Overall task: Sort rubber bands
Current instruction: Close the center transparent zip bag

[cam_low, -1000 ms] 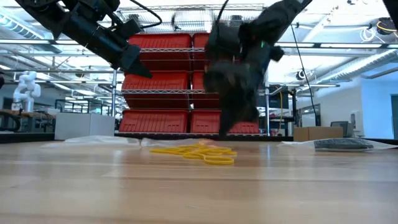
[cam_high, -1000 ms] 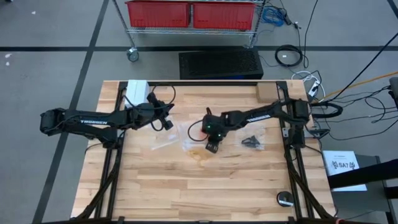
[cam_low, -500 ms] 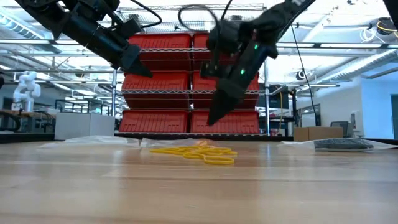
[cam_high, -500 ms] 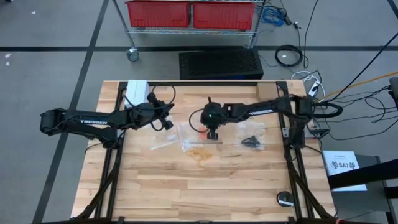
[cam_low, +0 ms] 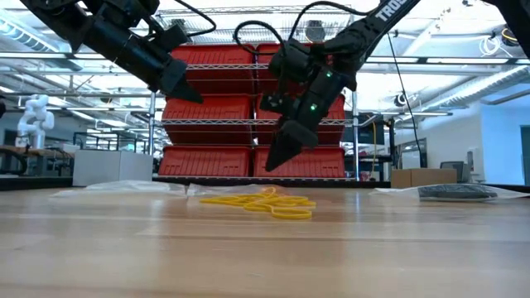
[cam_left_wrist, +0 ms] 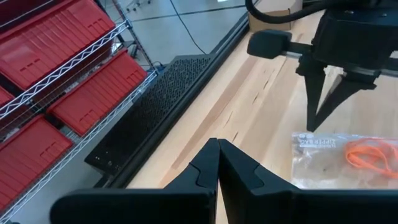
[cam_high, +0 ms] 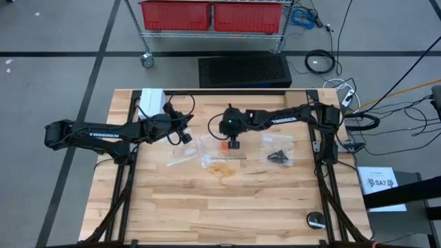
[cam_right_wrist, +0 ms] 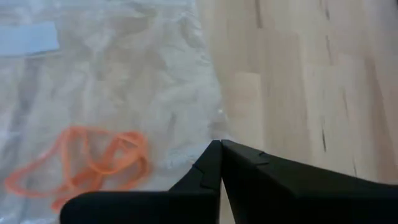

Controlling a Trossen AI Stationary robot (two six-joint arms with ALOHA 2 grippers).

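Note:
A loose pile of yellowish rubber bands (cam_high: 222,170) (cam_low: 263,201) lies on the wooden table's middle. Just beyond it, orange rubber bands (cam_high: 223,146) (cam_right_wrist: 81,165) (cam_left_wrist: 368,155) lie inside a clear plastic bag (cam_high: 209,148). Black bands (cam_high: 278,157) lie in another clear bag to the right. My right gripper (cam_high: 233,144) (cam_low: 270,162) (cam_right_wrist: 219,144) is shut, points slanting down and hangs above the orange bands' bag, with nothing between its tips. My left gripper (cam_high: 187,137) (cam_low: 184,93) (cam_left_wrist: 218,144) is shut and held high over the table's left part.
A third clear bag (cam_high: 180,157) lies flat left of the pile. A small black round object (cam_high: 316,220) sits near the table's front right corner. A black mat (cam_high: 244,71) and a wire rack with red bins (cam_high: 210,15) stand beyond the far edge.
My right gripper has gone from above the yellowish pile toward the table's far edge, over the bag with the orange bands, rolling its wrist as it went. It stays shut.

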